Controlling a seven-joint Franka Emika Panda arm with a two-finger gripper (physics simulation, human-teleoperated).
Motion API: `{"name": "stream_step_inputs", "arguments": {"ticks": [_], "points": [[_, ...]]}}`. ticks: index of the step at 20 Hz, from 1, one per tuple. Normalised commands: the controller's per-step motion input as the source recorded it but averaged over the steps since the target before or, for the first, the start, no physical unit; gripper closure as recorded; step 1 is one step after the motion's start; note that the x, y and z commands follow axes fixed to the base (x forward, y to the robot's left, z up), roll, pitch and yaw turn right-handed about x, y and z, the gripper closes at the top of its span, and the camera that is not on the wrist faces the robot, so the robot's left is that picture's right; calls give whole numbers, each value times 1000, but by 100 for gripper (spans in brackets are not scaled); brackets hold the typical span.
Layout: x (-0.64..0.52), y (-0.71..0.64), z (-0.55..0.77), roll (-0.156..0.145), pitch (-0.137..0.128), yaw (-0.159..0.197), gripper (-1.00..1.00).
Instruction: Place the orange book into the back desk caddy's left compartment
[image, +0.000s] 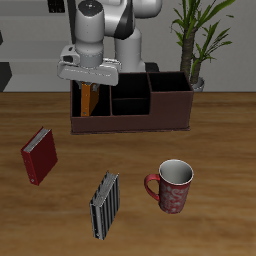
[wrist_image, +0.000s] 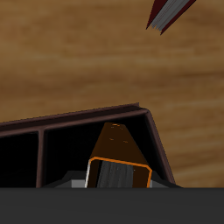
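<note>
Orange book (image: 91, 99) stands nearly upright under the gripper (image: 90, 84), in the upper left of the exterior view. Its long axis runs almost vertical, with a slight lean. Its lower end is inside the left compartment (image: 88, 112) of the caddy (image: 131, 103); its top is hidden among the fingers, so whether the book rests on the cell floor cannot be told.

The wrist view looks down along the book (wrist_image: 120, 156): the orange cover slopes away into the dark cell (wrist_image: 70, 150), the near end with its pale grey page edges framed in orange faces the camera, and the far end points at the caddy wall (wrist_image: 83, 119). The gripper is clamped on the book's upper end, though the fingertips themselves are mostly hidden by the hand's body.

Counting things on the wooden table (image: 220, 140): three books, one caddy, one mug; behind the table, one plant. Besides the orange one, a dark red book (image: 40, 155) lies tilted at the left middle of the exterior view, and a grey-and-black striped book (image: 105, 205) lies nearer the bottom edge, slightly left of centre. The red mug (image: 172, 186) stands at lower right. The plant (image: 196, 45) rises at upper right, behind the caddy's far end. The caddy shows three main sections, the middle one subdivided.
</note>
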Motion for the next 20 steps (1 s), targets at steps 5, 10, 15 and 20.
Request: {"name": "stream_step_inputs", "arguments": {"ticks": [5, 10, 15, 20], "points": [[47, -2, -57, -2, 25, -20, -100], [47, -24, 71, -6, 1, -21, -100], [30, -5, 85, -1, -19, -7, -100], [141, -35, 168, -12, -29, 0, -100]]}}
